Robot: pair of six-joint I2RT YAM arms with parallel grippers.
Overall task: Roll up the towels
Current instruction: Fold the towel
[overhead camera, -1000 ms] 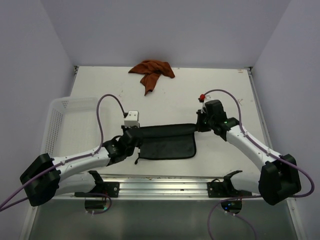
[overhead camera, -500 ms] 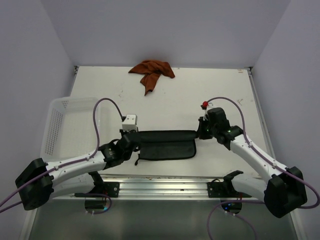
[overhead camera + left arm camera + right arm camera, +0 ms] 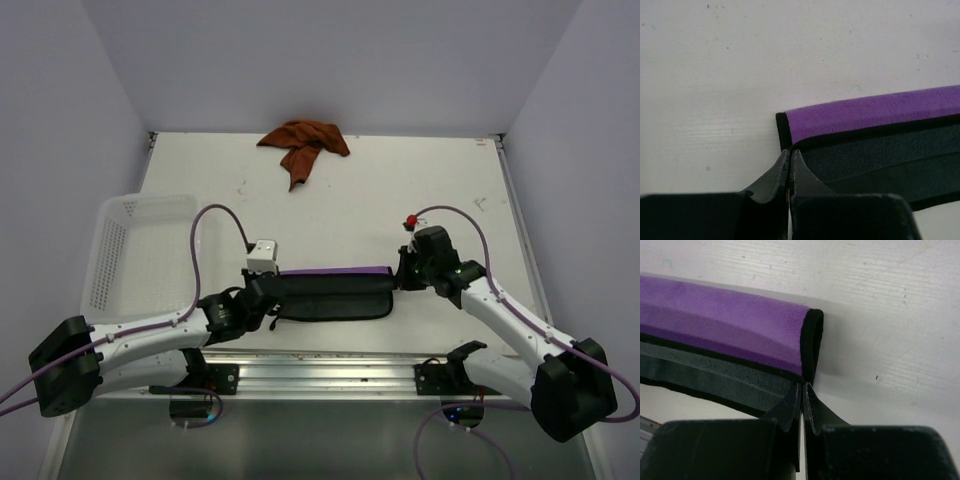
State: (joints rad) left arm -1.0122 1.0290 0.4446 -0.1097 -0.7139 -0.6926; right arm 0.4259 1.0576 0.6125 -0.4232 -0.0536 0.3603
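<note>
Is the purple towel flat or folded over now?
Folded over: the purple soft towel shows a purple strip lapped over its grey face.

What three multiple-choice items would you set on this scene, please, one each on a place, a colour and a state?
1. Where on the table does the orange towel lie? A. near edge B. far edge C. right edge
2. What colour shows along the far side of the folded towel? A. purple B. white C. green
3. How do the left end effector and right end effector stand? A. both open B. one open C. both shut on the folded towel's ends

Key: 1 B, it lies crumpled at the top of the overhead view; 2 A, a purple strip borders the dark grey side; 3 C, each wrist view shows fingers pinched together at a corner.
</note>
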